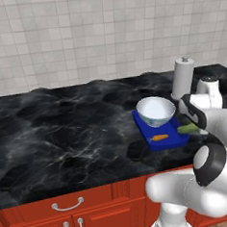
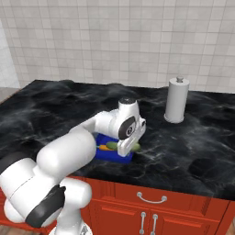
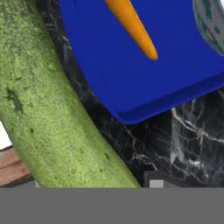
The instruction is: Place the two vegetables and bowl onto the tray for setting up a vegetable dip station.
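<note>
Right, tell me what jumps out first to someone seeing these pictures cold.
The bright blue tray on the black marble counter stands out first, with the white bowl at its far end and the small orange carrot near its front edge. Next, the green cucumber looms large in the hand view, beside the tray's corner. A tall white paper towel roll stands behind.

base views flank tray (image 1: 161, 139), hand close
</note>
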Motion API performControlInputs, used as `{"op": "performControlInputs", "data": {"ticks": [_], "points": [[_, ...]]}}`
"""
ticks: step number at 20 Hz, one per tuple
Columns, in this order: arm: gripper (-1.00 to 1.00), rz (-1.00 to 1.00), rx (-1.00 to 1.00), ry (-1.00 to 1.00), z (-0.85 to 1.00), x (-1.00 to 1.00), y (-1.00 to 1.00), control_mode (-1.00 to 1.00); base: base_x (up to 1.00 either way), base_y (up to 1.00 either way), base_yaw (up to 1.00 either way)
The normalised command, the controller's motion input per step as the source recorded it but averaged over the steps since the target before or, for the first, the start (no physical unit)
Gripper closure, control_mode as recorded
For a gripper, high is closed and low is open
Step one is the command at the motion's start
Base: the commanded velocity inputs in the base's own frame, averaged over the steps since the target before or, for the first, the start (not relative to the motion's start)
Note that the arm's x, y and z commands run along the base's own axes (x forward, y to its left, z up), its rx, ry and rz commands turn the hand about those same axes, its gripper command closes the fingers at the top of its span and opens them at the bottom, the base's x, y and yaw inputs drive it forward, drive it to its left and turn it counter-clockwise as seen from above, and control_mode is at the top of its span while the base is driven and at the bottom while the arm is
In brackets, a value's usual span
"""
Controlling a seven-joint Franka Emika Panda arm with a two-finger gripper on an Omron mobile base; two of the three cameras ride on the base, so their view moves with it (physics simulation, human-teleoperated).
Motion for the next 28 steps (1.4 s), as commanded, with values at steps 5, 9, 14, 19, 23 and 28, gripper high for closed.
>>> {"op": "performControlInputs", "data": {"ticks": [5,9,14,19,23,28], "points": [[1.00,0.10,0.00,0.10,0.01,0.06,0.24,-1.00,0.00,0.00,0.00],[1.00,0.06,0.03,0.00,0.00,0.03,0.26,-1.00,0.00,0.00,0.00],[1.00,0.03,0.06,0.00,-0.03,0.02,0.18,-1.00,0.00,0.00,0.00],[1.00,0.02,0.07,-0.01,-0.08,0.00,0.19,-1.00,0.00,0.00,0.00],[1.00,0.00,0.03,0.00,-0.12,0.02,0.20,-1.00,0.00,0.00,0.00],[1.00,0.00,0.01,0.00,-0.15,0.06,0.14,-1.00,0.00,0.00,0.00]]}}
